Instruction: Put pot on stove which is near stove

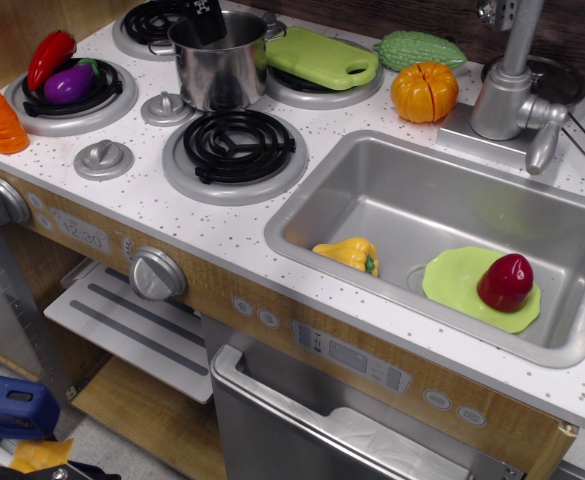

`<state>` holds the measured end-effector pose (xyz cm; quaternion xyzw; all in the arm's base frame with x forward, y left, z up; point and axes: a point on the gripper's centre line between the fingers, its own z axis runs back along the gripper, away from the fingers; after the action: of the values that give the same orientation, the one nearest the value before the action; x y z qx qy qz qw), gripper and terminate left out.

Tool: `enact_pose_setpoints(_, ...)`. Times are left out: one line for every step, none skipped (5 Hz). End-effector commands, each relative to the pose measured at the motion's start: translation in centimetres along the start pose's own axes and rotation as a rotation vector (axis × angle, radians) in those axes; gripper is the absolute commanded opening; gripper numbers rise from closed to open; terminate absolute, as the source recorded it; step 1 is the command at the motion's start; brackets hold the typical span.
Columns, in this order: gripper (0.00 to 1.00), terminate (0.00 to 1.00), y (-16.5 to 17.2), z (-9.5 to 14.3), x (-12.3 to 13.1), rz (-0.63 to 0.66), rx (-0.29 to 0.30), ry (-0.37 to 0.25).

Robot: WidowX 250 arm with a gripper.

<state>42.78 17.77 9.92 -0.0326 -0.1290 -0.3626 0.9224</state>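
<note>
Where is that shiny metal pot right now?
The pot stands upper left, between the four burners, just behind the empty front burner, with the pincer reaching inside.

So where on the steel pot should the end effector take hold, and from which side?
Best on the rim, from straight above. The pot stands upright and lidless, so one finger can drop inside the thin wall and one outside. Its wire side handles look small, and the green cutting board crowds its right side. The end effector already sits at the far rim; whether it has closed cannot be told.

Four coil burners (237, 147), one steel pot (219, 65), two top knobs (103, 157) — eight toy vegetables (424, 91), one sink (372, 175), one faucet (507, 85).
</note>
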Motion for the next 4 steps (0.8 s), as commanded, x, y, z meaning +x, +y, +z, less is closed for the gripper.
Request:
enact_pose_setpoints(1.0, 0.0, 0.0, 0.0, 0.0, 0.0, 0.0, 0.0)
enact_pose_setpoints(1.0, 0.0, 0.4, -0.2, -0.1, -0.019, -0.064, -0.037)
enact_pose_setpoints(1.0, 0.0, 1.0, -0.6, -0.4, -0.006, -0.141, -0.098)
enact_pose_setpoints(1.0, 0.0, 1.2, -0.9, -0.5, 0.004, -0.167, -0.126)
